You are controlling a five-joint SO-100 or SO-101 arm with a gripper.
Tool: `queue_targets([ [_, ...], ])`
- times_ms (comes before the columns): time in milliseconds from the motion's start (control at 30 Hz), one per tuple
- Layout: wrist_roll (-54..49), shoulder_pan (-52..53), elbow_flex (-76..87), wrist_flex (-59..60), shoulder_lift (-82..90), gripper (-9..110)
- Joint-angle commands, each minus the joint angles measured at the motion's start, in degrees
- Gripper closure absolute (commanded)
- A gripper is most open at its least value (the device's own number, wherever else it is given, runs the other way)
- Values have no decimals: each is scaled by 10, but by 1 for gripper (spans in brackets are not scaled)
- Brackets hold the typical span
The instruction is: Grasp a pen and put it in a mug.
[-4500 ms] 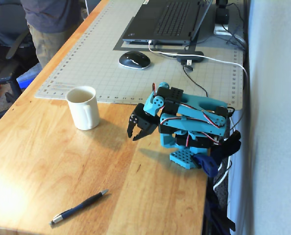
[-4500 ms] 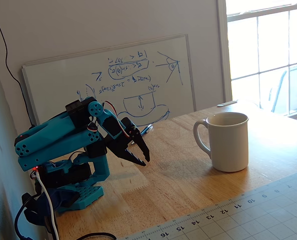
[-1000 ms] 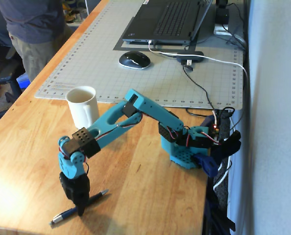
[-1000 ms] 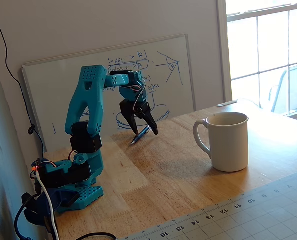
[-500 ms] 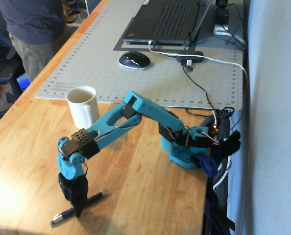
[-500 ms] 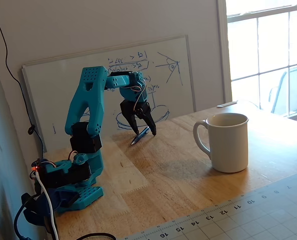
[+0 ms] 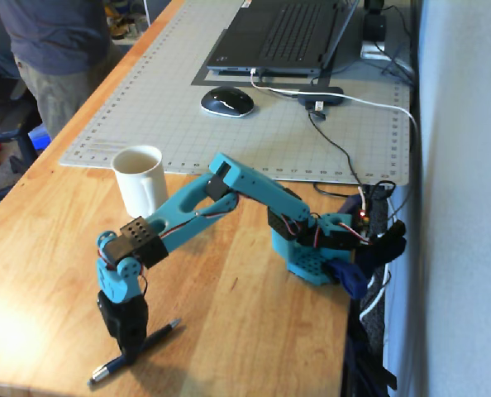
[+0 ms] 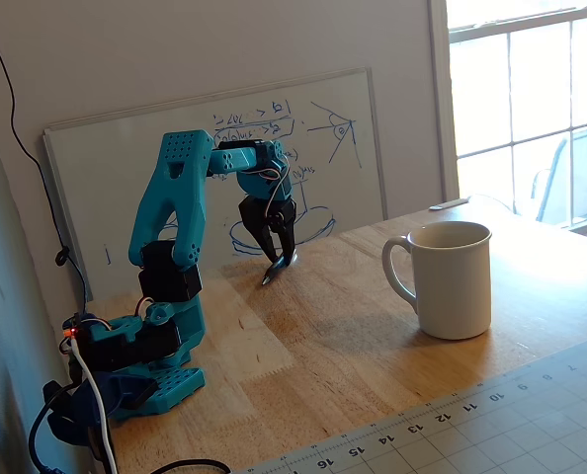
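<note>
The dark blue pen (image 7: 159,335) lies on the wooden table near its front edge, silvery end toward the lower left in a fixed view. It shows end-on under the fingers in the other fixed view (image 8: 272,274). My black gripper (image 7: 129,351) points straight down over the pen's middle. Its fingertips (image 8: 275,259) converge on the pen, which still rests on the table. The cream-white mug (image 7: 140,178) stands upright and empty-looking beyond the arm, well apart from the gripper. It also shows at the right in the other fixed view (image 8: 452,279).
A grey cutting mat (image 7: 295,141) carries a laptop (image 7: 283,35) and a mouse (image 7: 226,101). Cables (image 7: 345,157) run to the arm's base (image 7: 312,256). A person (image 7: 55,50) stands at the far left. A whiteboard (image 8: 353,158) leans on the wall behind the arm.
</note>
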Motion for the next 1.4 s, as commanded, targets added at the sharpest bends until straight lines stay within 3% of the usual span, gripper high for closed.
queue_targets([
  [0, 5, 2, -25, -3, 7, 97],
  [333, 5, 12, -25, -3, 13, 99],
  [967, -2, 50, -25, -10, 185, 98],
  [1233, -4, 127, -25, -12, 301, 98],
  [1367, -4, 184, -16, -84, 356, 98],
])
